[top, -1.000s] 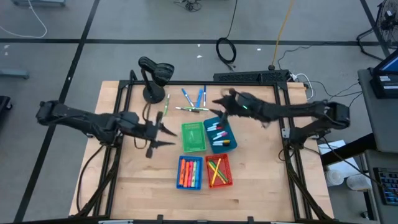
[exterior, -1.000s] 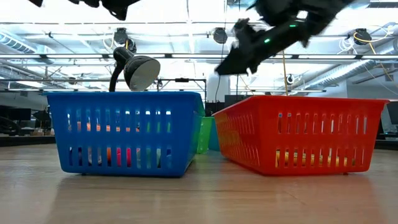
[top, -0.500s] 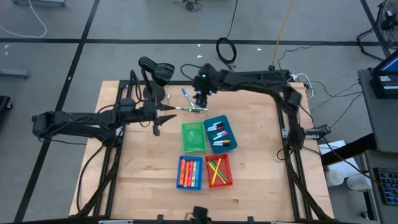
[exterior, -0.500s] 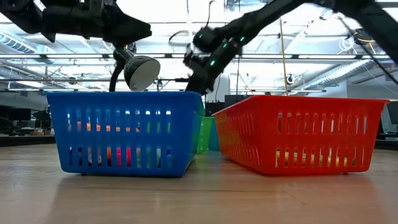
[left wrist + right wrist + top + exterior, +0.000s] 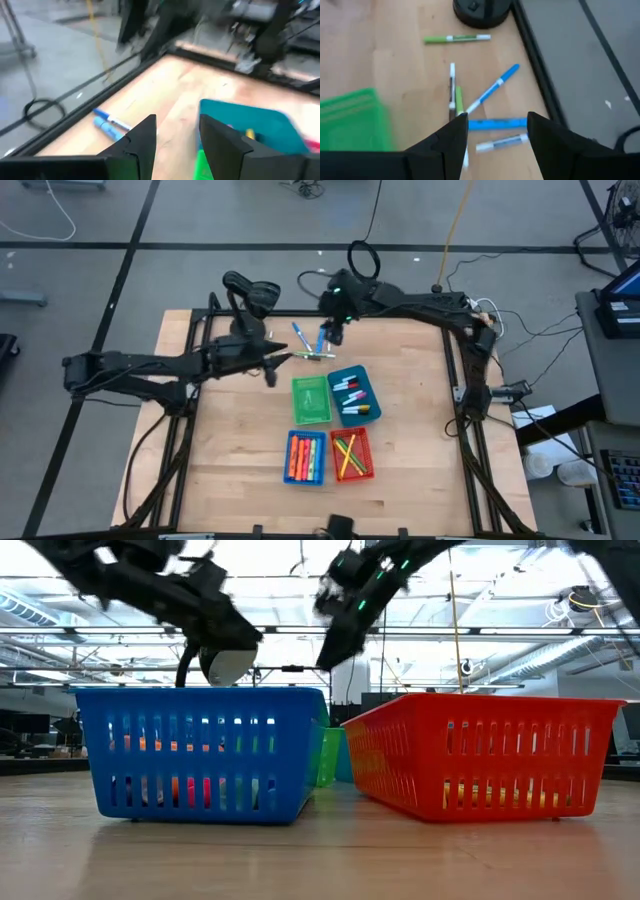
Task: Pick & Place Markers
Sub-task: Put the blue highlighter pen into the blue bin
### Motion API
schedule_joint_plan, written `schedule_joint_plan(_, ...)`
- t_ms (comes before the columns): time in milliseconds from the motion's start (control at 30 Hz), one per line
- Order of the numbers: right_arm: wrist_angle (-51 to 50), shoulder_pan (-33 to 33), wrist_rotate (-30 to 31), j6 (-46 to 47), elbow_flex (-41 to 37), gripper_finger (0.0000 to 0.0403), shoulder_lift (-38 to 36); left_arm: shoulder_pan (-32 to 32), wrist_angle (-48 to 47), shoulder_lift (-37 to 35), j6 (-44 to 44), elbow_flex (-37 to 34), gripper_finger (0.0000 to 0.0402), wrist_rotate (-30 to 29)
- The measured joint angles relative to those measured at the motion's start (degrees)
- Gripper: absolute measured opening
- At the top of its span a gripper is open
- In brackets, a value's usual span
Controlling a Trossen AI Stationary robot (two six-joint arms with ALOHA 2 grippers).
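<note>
Lying loose behind the teal bin (image 5: pixel 354 396), toward the lamp base (image 5: pixel 481 11): the markers (image 5: pixel 312 344), blue, green and white, crossing and touching. Hovering above that cluster with fingers apart and empty: the right gripper (image 5: pixel 492 131). Reaching in beside the same cluster, also spread and empty: the left gripper (image 5: pixel 177 131).

Risking, probably, a two-marker pinch or a scatter, given how tightly the pens are overlapping; risking too a clash between arms converging on one pile.

Showing individual pens clearly only from the right wrist; hiding them entirely behind the blue bin (image 5: pixel 200 750) and red bin (image 5: pixel 485 755) from the low camera.
</note>
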Motion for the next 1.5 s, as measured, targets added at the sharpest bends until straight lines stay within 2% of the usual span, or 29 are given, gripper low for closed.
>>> schedule_joint_plan(167, -0.2, -0.1, -0.1, 2.6, -7.3, 0.0192, -13.7, 2.1, -9.0, 13.4, 0.9, 13.4, 0.0154, -0.8)
schedule_joint_plan(300, 3.7, -0.2, 0.1, 4.5, -18.6, 0.0192, -27.5, 6.2, -19.4, 23.2, -0.6, 26.3, 0.0154, 1.8)
schedule_joint_plan(467, 19.1, 0.5, 0.1, 7.3, -38.7, 0.0192, -46.3, 10.7, -38.9, 36.0, -3.0, 42.9, 0.0154, 2.1)
schedule_joint_plan(600, 34.0, 1.8, 0.0, 8.5, -54.2, 0.0192, -57.7, 13.2, -52.4, 46.5, -6.8, 55.8, 0.0154, 2.8)
schedule_joint_plan(733, 44.5, 2.9, 0.0, 8.4, -65.0, 0.0192, -64.9, 13.9, -57.6, 54.8, -8.2, 64.1, 0.0154, 4.9)
schedule_joint_plan(867, 50.3, 3.2, 0.0, 7.5, -70.9, 0.0192, -68.6, 13.9, -58.1, 60.4, -10.5, 67.8, 0.0154, 6.8)
schedule_joint_plan(1033, 51.2, 3.2, 0.0, 6.1, -71.3, 0.0192, -70.5, 14.5, -58.8, 64.2, -12.3, 68.6, 0.0154, 7.0)
schedule_joint_plan(1300, 51.3, 3.2, -0.3, 5.3, -71.3, 0.0192, -70.6, 15.6, -60.0, 64.4, -13.7, 68.7, 0.013, 7.0)
schedule_joint_plan(1500, 53.2, 3.2, -0.4, 6.3, -71.3, 0.0192, -70.6, 17.0, -61.4, 64.9, -12.7, 68.7, 0.01, 12.4)
